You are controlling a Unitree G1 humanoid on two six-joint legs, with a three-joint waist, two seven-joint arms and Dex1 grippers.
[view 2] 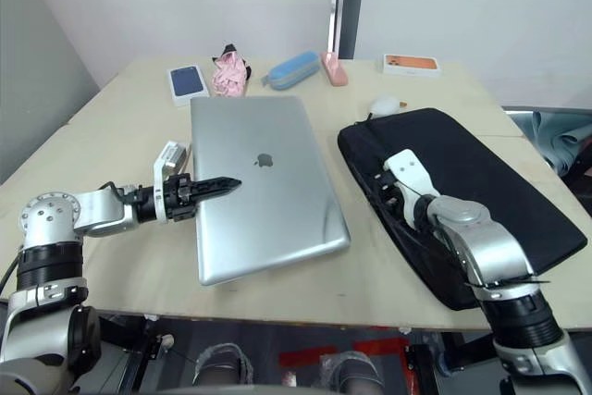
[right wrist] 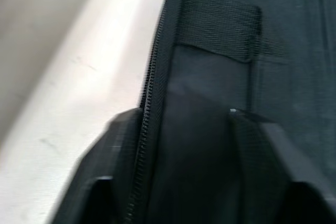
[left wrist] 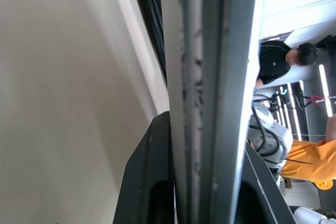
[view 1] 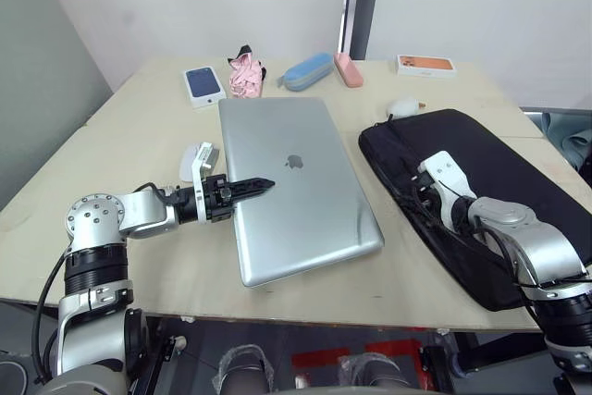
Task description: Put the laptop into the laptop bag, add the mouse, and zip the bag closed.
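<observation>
the laptop (view 1: 294, 187) is closed and held up by its left edge over the centre of the bench (view 1: 139, 127). the left hand (view 1: 254, 186) reaches in from 9 o'clock, its two fingers clamped on the laptop's left edge, one above and one below. the laptop bag (view 1: 481, 182) lies flat at 3 o'clock, just beside the laptop and not touching it. the right hand (view 1: 418, 193) sits at the bag's zipper edge, a finger on either side of the flap; whether it pinches cannot be told. the mouse (view 1: 189, 162) rests at the laptop's left, near the left wrist.
</observation>
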